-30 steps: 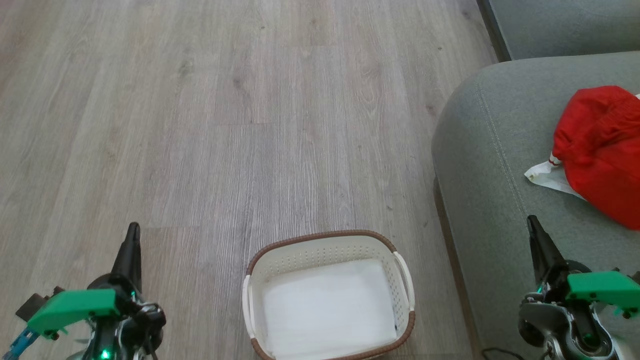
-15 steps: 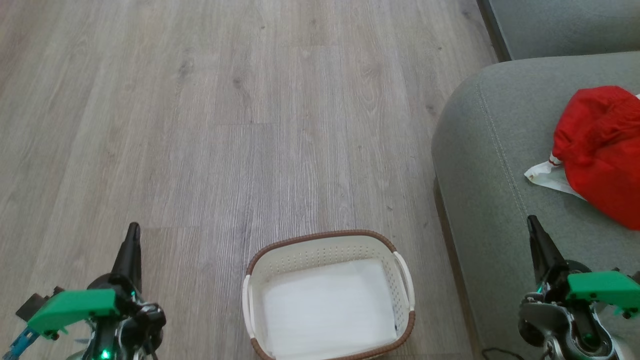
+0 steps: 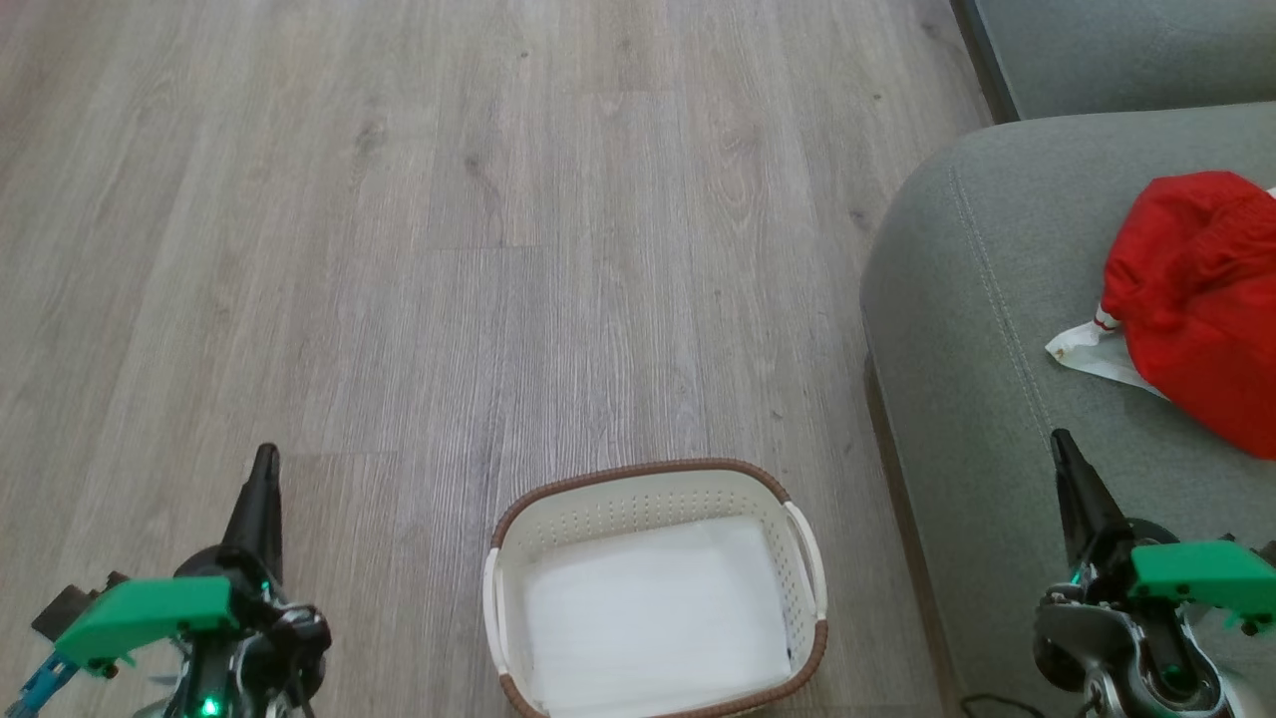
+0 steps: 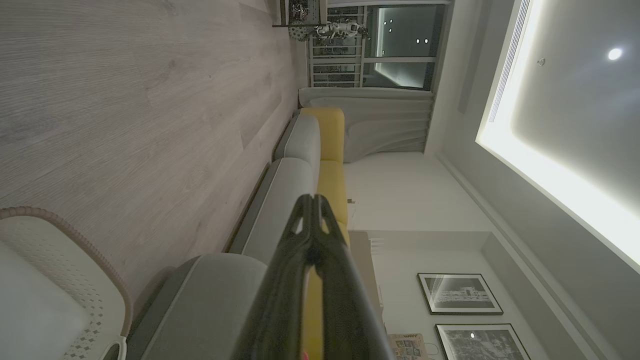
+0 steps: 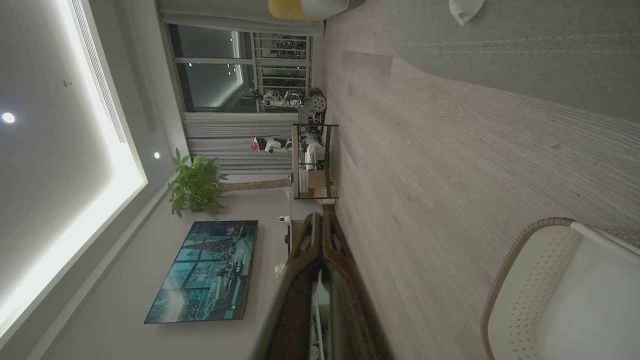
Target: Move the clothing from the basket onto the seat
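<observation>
Left gripper (image 3: 264,469) and right gripper (image 3: 1072,474): fingers pressed together, pinching nothing, held low either side of the basket (image 3: 653,477), probably since nothing is left to lift. Basket bare to its white bottom, on the floor (image 3: 449,249). Red clothing (image 3: 1196,289) heaped on the seat (image 3: 977,299), apart from the basket. Task seemingly done.

The floor (image 3: 449,249) is matt grey wood-grain plank. The laundry basket (image 3: 638,504) has matt cream-white perforated plastic walls, a brown woven-look rim and a smooth white bottom. The sofa seat (image 3: 957,299) is matt grey-green cloth with a stitched seam. The clothing (image 3: 1196,289) is thin, crumpled red cloth. The left gripper (image 4: 312,199) is dark, finely stippled and slightly shiny.
</observation>
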Controlling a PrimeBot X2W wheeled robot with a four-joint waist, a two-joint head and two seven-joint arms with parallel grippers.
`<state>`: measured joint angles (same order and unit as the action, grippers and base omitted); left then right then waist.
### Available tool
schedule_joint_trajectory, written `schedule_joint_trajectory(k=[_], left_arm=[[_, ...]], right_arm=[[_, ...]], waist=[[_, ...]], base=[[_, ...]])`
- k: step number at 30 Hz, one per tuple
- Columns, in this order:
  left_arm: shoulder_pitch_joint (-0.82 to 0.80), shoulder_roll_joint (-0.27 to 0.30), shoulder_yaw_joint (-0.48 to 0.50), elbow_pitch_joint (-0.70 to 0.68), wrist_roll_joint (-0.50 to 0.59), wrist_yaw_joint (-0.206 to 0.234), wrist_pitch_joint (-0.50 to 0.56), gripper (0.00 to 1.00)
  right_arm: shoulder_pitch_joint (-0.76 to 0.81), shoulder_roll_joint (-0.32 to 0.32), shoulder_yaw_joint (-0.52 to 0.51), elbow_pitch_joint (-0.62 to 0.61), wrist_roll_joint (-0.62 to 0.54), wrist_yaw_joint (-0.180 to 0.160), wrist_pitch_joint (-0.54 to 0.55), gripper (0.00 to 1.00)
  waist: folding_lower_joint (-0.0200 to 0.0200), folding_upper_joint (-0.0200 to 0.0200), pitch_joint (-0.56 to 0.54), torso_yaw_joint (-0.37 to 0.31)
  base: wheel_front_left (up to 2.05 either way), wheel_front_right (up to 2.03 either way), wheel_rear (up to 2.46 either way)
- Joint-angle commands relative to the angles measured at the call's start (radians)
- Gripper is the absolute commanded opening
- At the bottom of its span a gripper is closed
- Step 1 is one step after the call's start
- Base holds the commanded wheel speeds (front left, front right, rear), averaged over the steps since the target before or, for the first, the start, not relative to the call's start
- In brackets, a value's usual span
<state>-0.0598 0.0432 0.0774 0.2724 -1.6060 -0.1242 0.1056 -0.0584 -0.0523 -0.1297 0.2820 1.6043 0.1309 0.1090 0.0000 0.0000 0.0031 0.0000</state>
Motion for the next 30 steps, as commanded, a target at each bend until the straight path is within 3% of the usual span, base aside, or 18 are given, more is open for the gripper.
schedule_joint_trajectory(k=[1,30], left_arm=[[-0.048,0.007,0.036,-0.027,-0.003,-0.007,0.008,0.00],[-0.048,0.007,0.036,-0.027,-0.003,-0.007,0.008,0.00]], right_arm=[[-0.050,0.001,0.016,-0.037,0.004,0.000,0.004,0.00],[-0.050,0.002,0.015,-0.037,0.004,0.000,0.005,0.00]], waist=[[0.0000,0.0000,0.000,0.000],[0.0000,0.0000,0.000,0.000]], base=[[0.00,0.00,0.00],[0.00,0.00,0.00]])
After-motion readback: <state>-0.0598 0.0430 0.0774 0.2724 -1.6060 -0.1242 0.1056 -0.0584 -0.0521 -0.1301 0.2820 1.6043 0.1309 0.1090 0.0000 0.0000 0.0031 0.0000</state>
